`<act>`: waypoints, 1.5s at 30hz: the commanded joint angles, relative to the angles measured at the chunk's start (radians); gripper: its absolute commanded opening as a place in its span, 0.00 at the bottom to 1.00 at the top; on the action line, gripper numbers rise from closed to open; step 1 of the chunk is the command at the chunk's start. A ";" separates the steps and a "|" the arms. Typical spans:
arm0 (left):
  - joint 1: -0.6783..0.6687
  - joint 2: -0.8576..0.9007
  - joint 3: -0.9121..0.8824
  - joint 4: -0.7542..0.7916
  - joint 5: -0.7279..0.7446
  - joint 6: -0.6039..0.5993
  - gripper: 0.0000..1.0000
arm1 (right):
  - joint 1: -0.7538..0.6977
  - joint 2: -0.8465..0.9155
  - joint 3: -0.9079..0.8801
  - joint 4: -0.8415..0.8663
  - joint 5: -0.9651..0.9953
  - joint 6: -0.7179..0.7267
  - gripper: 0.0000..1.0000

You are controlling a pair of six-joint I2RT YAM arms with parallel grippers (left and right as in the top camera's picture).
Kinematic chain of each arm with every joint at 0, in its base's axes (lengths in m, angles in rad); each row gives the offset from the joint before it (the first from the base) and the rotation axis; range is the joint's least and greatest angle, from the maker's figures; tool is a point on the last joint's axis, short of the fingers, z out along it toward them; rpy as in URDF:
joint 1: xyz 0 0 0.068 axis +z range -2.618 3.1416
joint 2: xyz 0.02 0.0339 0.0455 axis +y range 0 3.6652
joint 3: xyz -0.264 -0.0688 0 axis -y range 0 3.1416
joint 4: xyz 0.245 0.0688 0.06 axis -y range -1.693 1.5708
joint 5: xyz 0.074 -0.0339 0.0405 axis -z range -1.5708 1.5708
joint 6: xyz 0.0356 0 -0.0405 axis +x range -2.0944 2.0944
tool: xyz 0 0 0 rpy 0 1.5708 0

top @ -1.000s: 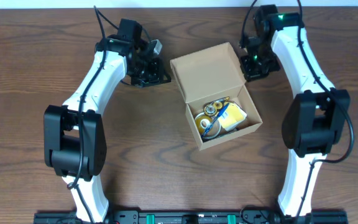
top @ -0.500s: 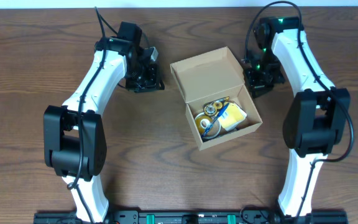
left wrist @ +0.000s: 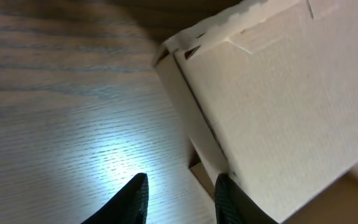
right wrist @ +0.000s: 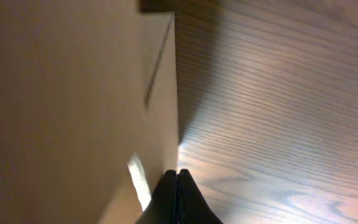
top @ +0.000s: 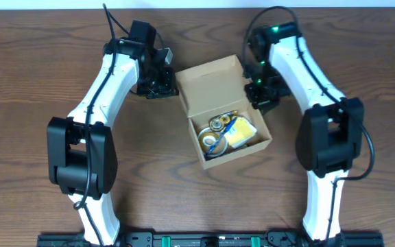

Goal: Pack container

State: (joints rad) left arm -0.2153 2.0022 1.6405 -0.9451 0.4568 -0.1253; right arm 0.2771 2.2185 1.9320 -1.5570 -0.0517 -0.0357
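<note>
Container (top: pixel 219 103), a plain tan cardboard box, sits near the middle of the wooden surface (top: pixel 142 158), a little toward 12 o'clock in the overhead view and slightly askew to the surface's edges. Its hinged lid (top: pixel 211 81) stands open, swung back toward 11 o'clock, and the open compartment lies toward 5 o'clock. In that compartment are a yellow packet with a blue mark (top: pixel 242 130) on the 3 o'clock side and a yellow-rimmed roll (top: pixel 213 143) on the 8 o'clock side. A small shiny round piece (top: pixel 218 124) lies just toward 12 o'clock of the roll, and the three are crowded close together. At 10 o'clock of the container is the left hand (left wrist: pixel 180 199), just beside the outer corner of the lid. Its wrist view shows two dark fingers (left wrist: pixel 135 200) spread apart over bare wood with nothing pinched between them. The cardboard edge runs right by the finger on the 3 o'clock side, but whether that finger touches it I cannot tell. At 2 o'clock of the container is the right hand (right wrist: pixel 178 198), its fingers pressed together into one dark point and holding nothing. It is raised beside the box's side wall, which fills the 9 o'clock half of its wrist view. From above, this hand lies against that wall. The white left arm (top: pixel 105 82) reaches in from 7 o'clock and the right arm (top: pixel 300 65) from 5 o'clock.
</note>
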 commanded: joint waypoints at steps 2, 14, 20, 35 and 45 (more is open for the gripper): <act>0.001 -0.009 0.026 -0.016 0.003 0.026 0.36 | -0.002 -0.006 -0.007 0.014 -0.020 0.021 0.01; 0.001 -0.009 0.026 -0.050 -0.015 0.003 0.26 | -0.203 -0.006 -0.006 0.105 0.003 0.033 0.01; 0.003 -0.009 0.027 -0.143 -0.204 -0.081 0.23 | -0.322 -0.006 -0.002 0.144 -0.025 0.035 0.01; -0.014 -0.009 0.027 -0.007 -0.202 -0.081 0.24 | -0.344 -0.006 0.116 0.131 -0.167 -0.010 0.02; -0.039 -0.008 0.027 0.073 -0.154 -0.108 0.25 | -0.342 -0.006 0.229 0.087 -0.166 -0.010 0.02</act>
State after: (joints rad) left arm -0.2394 2.0022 1.6417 -0.8776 0.2924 -0.2161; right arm -0.0772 2.2185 2.1300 -1.4651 -0.2062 -0.0341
